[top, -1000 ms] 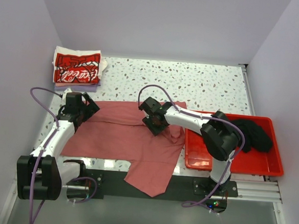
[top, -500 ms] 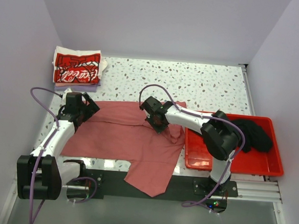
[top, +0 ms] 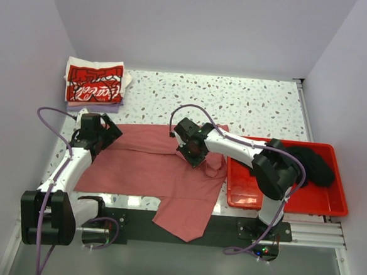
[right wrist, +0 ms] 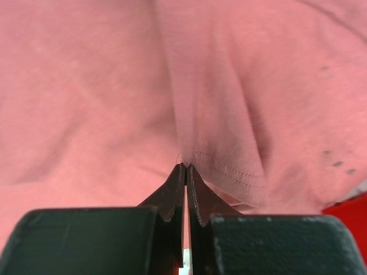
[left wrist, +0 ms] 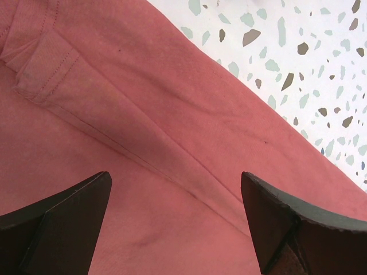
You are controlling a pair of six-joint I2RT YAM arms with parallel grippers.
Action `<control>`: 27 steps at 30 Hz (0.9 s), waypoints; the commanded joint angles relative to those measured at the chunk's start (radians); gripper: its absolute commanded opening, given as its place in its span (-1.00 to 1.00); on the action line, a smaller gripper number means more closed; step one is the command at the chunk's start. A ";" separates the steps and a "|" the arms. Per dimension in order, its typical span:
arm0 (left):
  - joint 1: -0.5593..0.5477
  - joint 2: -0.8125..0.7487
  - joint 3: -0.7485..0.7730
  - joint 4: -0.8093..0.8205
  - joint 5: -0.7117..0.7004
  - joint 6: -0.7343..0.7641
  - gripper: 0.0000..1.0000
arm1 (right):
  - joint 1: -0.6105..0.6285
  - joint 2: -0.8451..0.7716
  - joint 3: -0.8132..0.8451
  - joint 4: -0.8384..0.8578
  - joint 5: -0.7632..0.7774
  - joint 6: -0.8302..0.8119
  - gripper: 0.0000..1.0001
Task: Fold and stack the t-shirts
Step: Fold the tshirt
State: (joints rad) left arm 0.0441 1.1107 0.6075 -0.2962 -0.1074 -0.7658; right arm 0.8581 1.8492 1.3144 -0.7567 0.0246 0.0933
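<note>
The right pincer (top: 194,152) is pressed shut, its two dark fingers (right wrist: 172,192) meeting tip to tip on a small pinch of the plain dusty-red short-sleeved cloth t-shirt (right wrist: 103,86), right beside a stitched hem, with the cloth puckering up toward the tips. It sits on the shirt's right half, about midway between the far and near edges.

The left pincer (left wrist: 175,177) is spread wide, gripping nothing, and hovers over a long folded crease near the shirt's far left edge, where the red cloth gives way to the white speckled surface (left wrist: 298,69).

From above, the dusty-red t-shirt (top: 150,166) lies spread across the middle of the surface between the two arms, rumpled on the right, and one flap reaches past the near edge onto the black mounting plate (top: 133,225).

In the far left corner, just beyond it, sits a stack of folded shirts (top: 94,84) with a white one printed with red Coca-Cola lettering on top.

To the right, a red plastic bin (top: 292,198) touches the shirt's right edge and holds a crumpled black t-shirt (top: 311,164) at its far end.
</note>
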 commanded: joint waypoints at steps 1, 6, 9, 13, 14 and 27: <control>-0.006 -0.006 0.015 0.029 0.003 0.011 1.00 | 0.012 -0.047 0.045 -0.065 -0.083 0.029 -0.98; -0.004 -0.011 0.018 0.023 0.000 0.008 1.00 | 0.018 -0.050 0.051 -0.066 -0.162 0.066 -0.97; -0.006 -0.011 0.020 0.022 -0.002 0.007 1.00 | 0.021 -0.056 0.049 -0.043 -0.251 0.095 -0.96; -0.004 -0.011 0.018 0.019 0.000 0.007 1.00 | 0.022 -0.045 0.046 -0.017 -0.305 0.120 -0.94; -0.006 -0.011 0.017 0.019 0.000 0.008 1.00 | 0.022 -0.039 0.045 -0.012 -0.313 0.125 -0.94; -0.006 -0.017 0.021 0.009 -0.012 0.008 1.00 | 0.022 0.001 0.023 0.080 -0.402 0.206 -0.80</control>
State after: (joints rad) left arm 0.0441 1.1103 0.6075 -0.3016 -0.1081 -0.7658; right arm 0.8753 1.8458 1.3300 -0.7269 -0.3111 0.2569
